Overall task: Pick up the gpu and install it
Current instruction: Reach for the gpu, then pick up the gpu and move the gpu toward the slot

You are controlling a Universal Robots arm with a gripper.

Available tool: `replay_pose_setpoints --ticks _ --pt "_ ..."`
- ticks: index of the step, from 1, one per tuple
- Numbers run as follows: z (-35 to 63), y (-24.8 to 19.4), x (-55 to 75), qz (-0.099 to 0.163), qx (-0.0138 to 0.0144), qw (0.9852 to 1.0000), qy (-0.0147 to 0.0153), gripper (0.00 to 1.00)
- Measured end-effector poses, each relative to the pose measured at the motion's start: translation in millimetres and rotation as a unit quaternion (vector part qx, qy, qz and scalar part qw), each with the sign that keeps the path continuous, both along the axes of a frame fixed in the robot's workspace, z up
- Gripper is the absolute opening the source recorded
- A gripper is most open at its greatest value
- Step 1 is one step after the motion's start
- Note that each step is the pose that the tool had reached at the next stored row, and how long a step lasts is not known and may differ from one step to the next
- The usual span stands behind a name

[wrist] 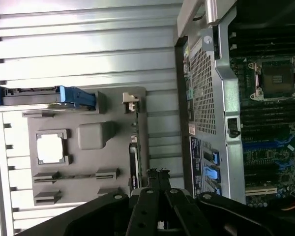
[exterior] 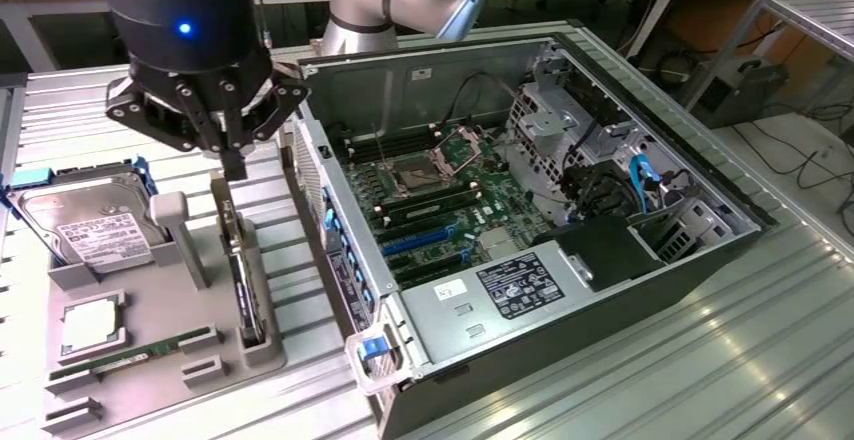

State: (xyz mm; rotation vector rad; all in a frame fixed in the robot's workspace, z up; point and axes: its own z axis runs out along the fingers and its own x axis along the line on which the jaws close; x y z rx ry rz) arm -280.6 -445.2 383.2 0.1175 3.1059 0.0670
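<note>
Ribbed metal table (exterior: 747, 360) — gripper (exterior: 235, 165) hangs over the gpu (exterior: 242, 280) in its holder (exterior: 174, 305).

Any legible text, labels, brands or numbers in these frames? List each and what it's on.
No text can be read.
White label on the hard drive: print blurred, unreadable.
Black label on the power supply: too small to read.
Small white sticker beside the power supply: unreadable.

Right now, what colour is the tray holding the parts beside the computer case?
Grey; the tray shows best in the exterior view.
</note>
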Motion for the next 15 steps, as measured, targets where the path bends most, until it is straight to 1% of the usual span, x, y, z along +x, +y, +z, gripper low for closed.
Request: replay_pose_setpoints --ticks 3,4,5,15 --pt "-4.3 -4.5 -15.9 0.0 -0.0001 1.0 0.0 0.11" --pt "-7.9 -6.3 -22.1 0.0 0.0 1.0 0.0 0.11" --pt "-9.2 -6.8 -23.2 0.0 0.0001 1.0 -0.0001 0.11" --pt "-9.0 -6.9 -23.2 0.0 0.0 1.0 0.0 0.11"
